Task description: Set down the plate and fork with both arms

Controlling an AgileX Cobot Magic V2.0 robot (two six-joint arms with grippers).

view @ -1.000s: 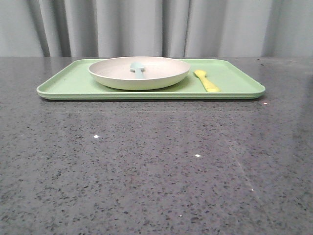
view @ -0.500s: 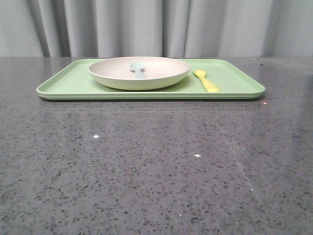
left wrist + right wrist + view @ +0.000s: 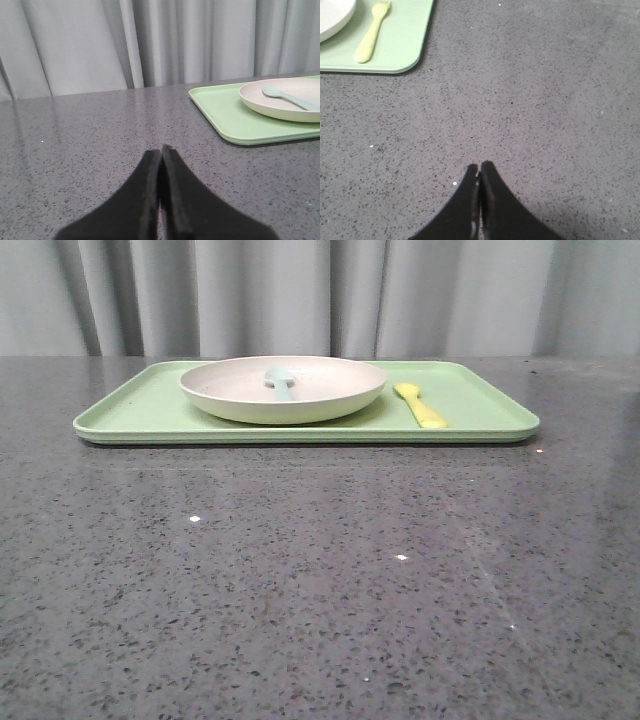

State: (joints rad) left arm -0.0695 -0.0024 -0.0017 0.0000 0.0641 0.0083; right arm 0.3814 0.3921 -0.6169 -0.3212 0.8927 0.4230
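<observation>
Plate (image 3: 283, 390): on tray (image 3: 140, 410), far edge; spoon (image 3: 280, 381) inside may slide when I lift.
Fork (image 3: 421, 405): thin, probably slips.
Left gripper (image 3: 161, 150): closed, empty.
Right gripper (image 3: 479, 167): closed, empty.

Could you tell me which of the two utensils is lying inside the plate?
The pale blue spoon lies inside the plate; the yellow fork rests directly on the green tray.

The front view looks low across the table (image 3: 300, 580) toward the curtain (image 3: 300, 295). Both wrist views sit close above it, sharing the tray (image 3: 130, 415) (image 3: 220, 112) (image 3: 400, 45).
</observation>
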